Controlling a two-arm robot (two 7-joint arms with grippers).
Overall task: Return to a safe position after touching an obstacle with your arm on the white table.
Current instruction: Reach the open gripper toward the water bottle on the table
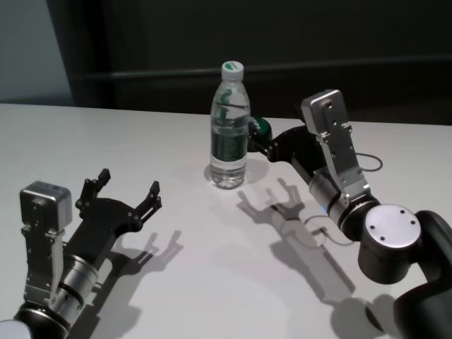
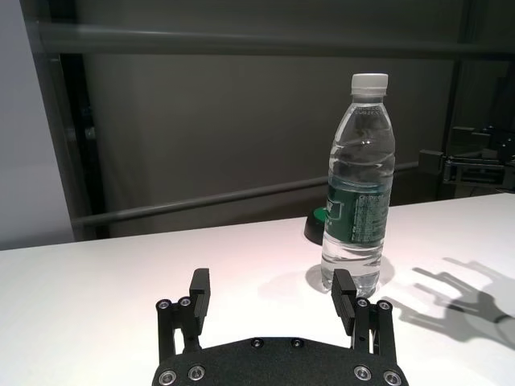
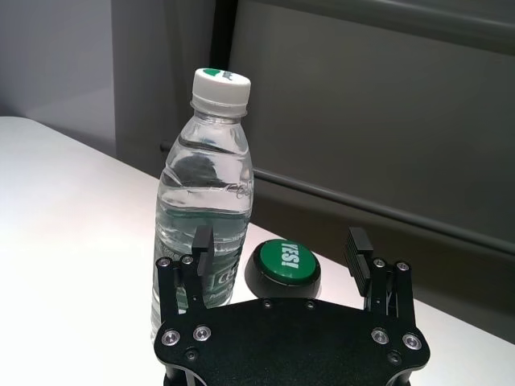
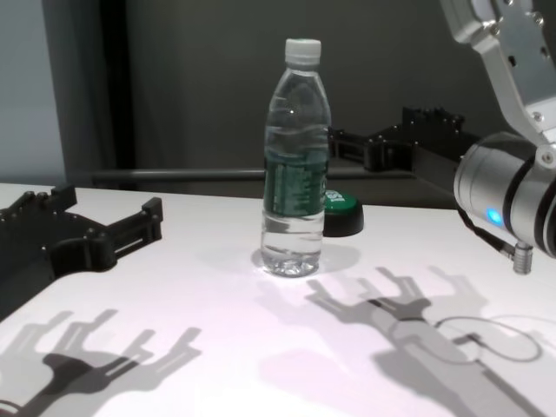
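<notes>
On the head view: the tall clear plastic water bottle with a white screw cap and dark green label band [image 1: 229, 127] stands upright near the middle of the broad white tabletop [image 1: 176, 282].
Right end effector [image 1: 260, 145]: raised above the tabletop just beside the bottle on its right, black fingers spread, holding nothing; whether it touches the bottle I cannot tell.
Left end effector [image 1: 129, 185]: low over the near left of the tabletop, well apart from the bottle, fingers wide open and empty.
Low black puck-shaped button with a green top [image 1: 259, 128]: behind and to the right of the bottle, partly hidden.

Left wrist view: two open black fingers [image 2: 199, 291] point across the tabletop [image 2: 96, 297]; the bottle [image 2: 359, 189] stands beyond one of them, the button [image 2: 320, 222] peeping out behind it.

Right wrist view: spread fingers [image 3: 359, 251] frame the button [image 3: 283, 264]; the bottle [image 3: 205, 201] rises just behind the other finger.

Chest view: bottle [image 4: 296, 165] upright at centre, button [image 4: 341, 215] just behind it; right end effector [image 4: 347, 148] hangs level with the label, left end effector [image 4: 143, 221] sits open at the left edge.
</notes>
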